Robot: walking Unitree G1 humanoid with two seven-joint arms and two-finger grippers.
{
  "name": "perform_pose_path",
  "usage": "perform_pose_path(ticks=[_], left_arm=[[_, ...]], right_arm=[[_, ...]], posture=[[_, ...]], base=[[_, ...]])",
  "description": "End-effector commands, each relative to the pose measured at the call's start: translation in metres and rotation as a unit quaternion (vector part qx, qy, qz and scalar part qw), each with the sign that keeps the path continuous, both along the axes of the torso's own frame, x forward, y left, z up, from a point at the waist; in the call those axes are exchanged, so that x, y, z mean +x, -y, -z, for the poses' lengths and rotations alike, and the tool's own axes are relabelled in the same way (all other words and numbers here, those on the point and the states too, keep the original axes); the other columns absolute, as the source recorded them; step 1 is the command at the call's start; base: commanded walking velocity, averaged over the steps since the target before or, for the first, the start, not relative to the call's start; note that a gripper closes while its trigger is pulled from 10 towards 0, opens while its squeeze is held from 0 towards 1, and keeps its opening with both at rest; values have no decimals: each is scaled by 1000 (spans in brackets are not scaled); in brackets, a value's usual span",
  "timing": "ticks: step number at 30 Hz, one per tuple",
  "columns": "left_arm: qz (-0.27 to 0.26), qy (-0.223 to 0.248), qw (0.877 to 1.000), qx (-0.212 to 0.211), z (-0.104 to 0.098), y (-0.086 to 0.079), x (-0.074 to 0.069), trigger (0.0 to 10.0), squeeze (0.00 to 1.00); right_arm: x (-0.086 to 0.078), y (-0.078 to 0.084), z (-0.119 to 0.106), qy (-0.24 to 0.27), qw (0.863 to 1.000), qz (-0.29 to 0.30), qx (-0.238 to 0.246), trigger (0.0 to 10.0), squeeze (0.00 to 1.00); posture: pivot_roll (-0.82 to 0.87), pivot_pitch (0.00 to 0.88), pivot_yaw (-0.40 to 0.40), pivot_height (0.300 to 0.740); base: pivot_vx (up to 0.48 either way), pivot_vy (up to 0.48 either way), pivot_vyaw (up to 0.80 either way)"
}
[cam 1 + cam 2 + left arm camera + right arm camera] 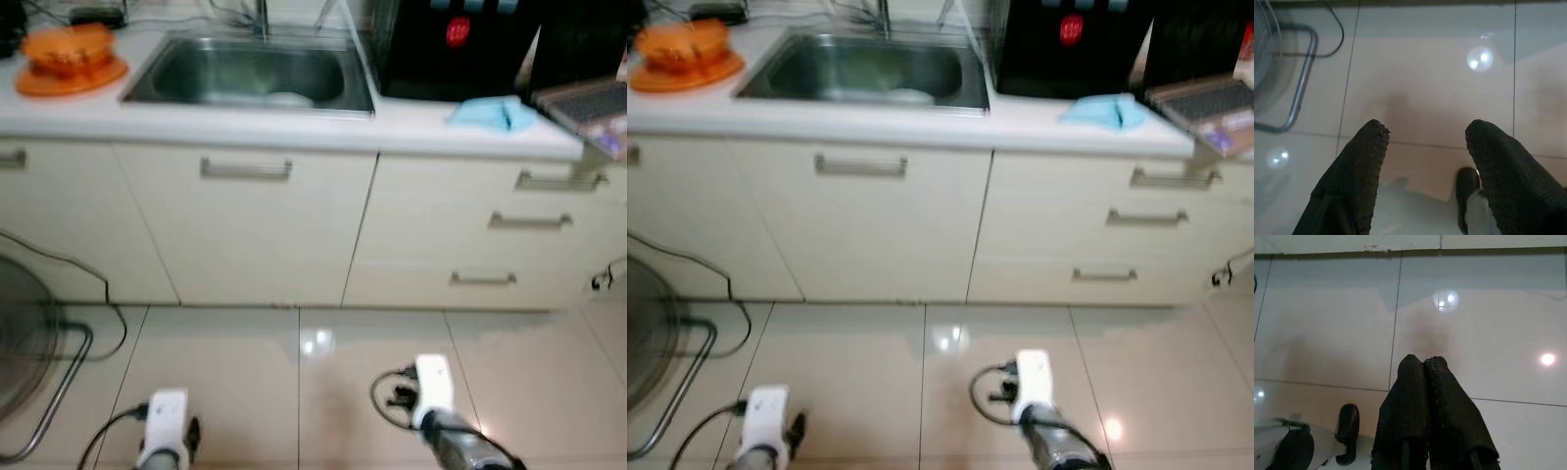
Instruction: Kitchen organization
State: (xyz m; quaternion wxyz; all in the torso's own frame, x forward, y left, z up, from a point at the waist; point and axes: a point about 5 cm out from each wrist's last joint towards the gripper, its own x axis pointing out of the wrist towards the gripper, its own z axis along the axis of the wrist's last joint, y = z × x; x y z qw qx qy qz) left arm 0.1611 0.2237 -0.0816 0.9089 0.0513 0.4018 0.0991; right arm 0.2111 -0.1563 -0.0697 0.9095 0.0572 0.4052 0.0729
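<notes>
I stand facing a white kitchen counter (294,127) with a steel sink (250,73); a pale dish (287,99) lies in its basin. An orange bowl on an orange plate (71,59) sits on the counter at the left. A light blue cloth (493,113) lies on the counter at the right. Both arms hang low over the tiled floor. My left gripper (1425,134) is open with nothing between its fingers. My right gripper (1422,363) is shut and holds nothing.
A black appliance (456,44) stands right of the sink, beside an open laptop (588,103) at the counter's right end. Below are a cabinet door handle (245,168) and drawers (529,221). A fan on a metal stand (39,362) with a cable is at the floor's left.
</notes>
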Motion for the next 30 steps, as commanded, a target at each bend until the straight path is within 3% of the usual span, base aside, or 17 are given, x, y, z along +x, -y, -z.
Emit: perform_pose_path(ticks=[1,30], left_arm=[[7,1,1000,-12,1,11,3,10000,0],[-2,2,1000,-15,2,11,0,10000,0]], right_arm=[[-3,14,1,-6,1000,4,-19,10000,0],[-6,12,3,-12,1000,3,-17,10000,0]], posture=[[15,38,-24,732],[22,62,-27,732]], base=[[364,0,0],[363,0,58]])
